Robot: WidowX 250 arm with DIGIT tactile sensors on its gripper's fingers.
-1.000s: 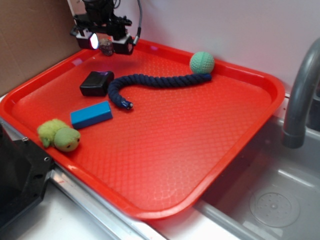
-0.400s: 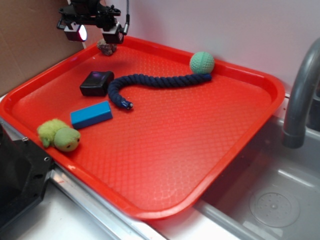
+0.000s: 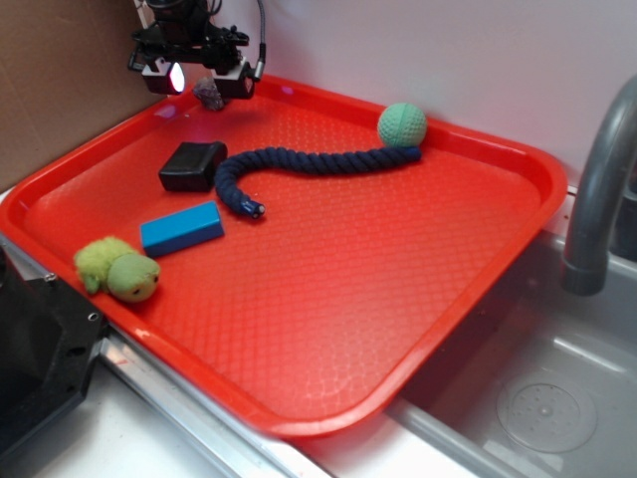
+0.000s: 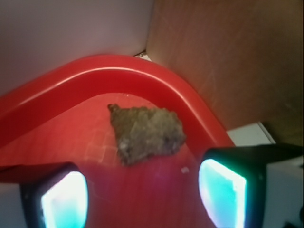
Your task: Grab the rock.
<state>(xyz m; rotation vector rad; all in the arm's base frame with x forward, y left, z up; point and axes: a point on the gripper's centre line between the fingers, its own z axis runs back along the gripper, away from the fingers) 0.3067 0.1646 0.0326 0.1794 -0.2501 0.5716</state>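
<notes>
The rock point(image 3: 210, 94) is a small lumpy brown-grey stone lying in the far left corner of the red tray point(image 3: 418, 289). In the wrist view the rock point(image 4: 146, 133) lies on the tray floor just inside the curved rim, ahead of the fingers. My gripper point(image 3: 196, 78) hovers over that corner, open and empty. Its two glowing fingertips point(image 4: 64, 202) stand wide apart, with the rock beyond the gap between them and not touched.
A black block point(image 3: 193, 165), a blue block point(image 3: 181, 228), a green plush toy point(image 3: 116, 269), a dark blue rope point(image 3: 299, 165) and a green ball point(image 3: 401, 124) lie on the tray. A cardboard wall point(image 3: 60, 80) stands left. A faucet point(image 3: 597, 189) and sink are right.
The gripper drew up and left away from the rock, then came back down and right toward it. The rock stayed in the corner.
</notes>
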